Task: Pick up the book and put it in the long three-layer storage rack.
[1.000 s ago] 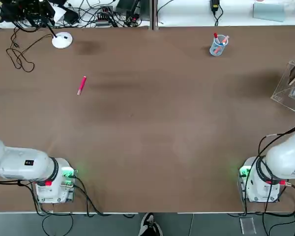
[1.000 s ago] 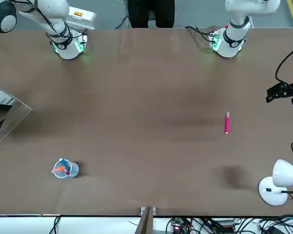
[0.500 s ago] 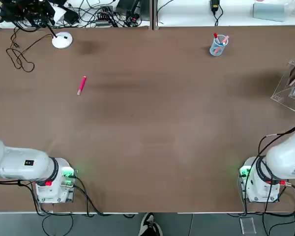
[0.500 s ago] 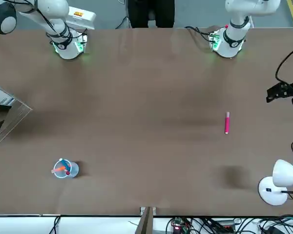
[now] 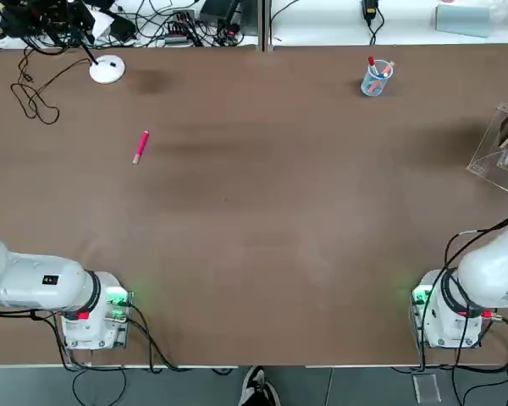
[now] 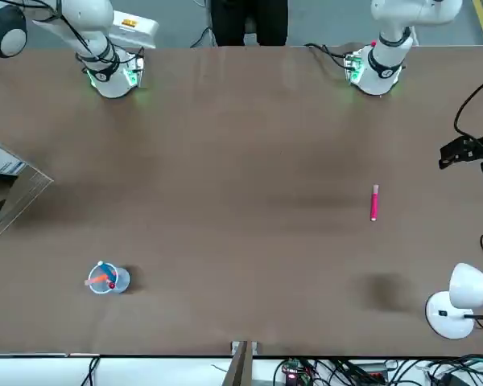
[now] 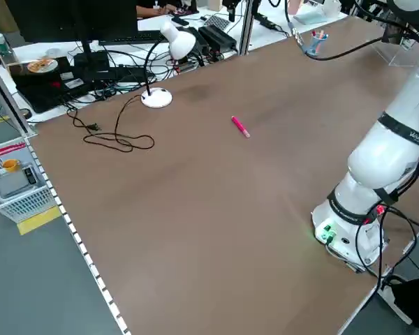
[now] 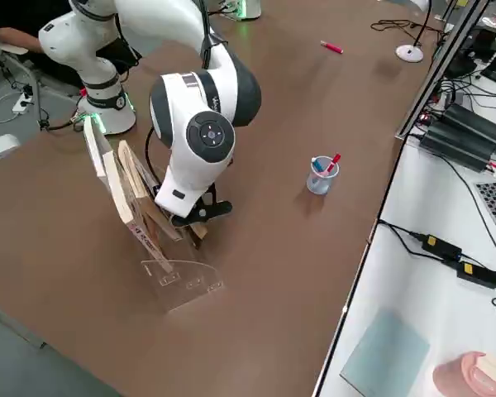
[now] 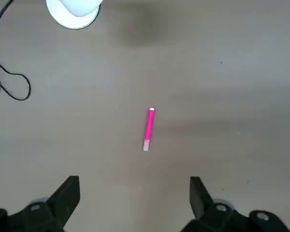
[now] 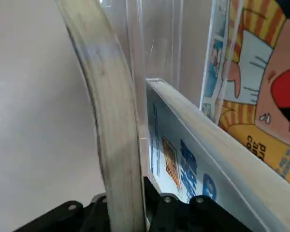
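1. The book (image 10: 113, 130) stands on edge, bowed, in the clear rack (image 8: 175, 279) at the table's right edge, beside other books (image 10: 203, 159).
2. The right gripper (image 10: 128, 203) is clamped on the book's edge, its arm bent low over the rack.
3. The left gripper (image 9: 134, 203) hangs wide open, empty, above a pink pen (image 9: 149, 128).
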Controlling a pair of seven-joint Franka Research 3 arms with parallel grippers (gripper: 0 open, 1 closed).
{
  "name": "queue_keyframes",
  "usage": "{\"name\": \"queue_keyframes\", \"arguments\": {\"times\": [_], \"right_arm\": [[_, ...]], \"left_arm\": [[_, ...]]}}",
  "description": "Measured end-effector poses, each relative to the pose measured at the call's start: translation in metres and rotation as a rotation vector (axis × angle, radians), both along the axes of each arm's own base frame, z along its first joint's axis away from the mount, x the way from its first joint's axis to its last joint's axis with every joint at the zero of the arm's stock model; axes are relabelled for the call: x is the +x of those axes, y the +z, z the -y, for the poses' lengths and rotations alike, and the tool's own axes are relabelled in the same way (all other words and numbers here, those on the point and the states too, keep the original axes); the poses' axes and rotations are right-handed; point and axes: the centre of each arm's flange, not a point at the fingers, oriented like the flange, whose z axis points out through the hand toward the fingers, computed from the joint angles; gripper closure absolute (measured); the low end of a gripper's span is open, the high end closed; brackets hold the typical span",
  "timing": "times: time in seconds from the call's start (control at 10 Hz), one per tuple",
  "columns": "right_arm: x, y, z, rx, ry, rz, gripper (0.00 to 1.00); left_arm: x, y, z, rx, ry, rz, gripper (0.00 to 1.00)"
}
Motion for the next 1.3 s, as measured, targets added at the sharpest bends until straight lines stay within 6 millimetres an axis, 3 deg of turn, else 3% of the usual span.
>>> {"name": "queue_keyframes", "arguments": {"times": [1.3], "right_arm": [[0.005, -0.014, 0.002, -0.003, 0.035, 0.008, 0.82]], "left_arm": [[0.0, -0.001, 0.0, 0.0, 0.0, -0.002, 0.0]]}}
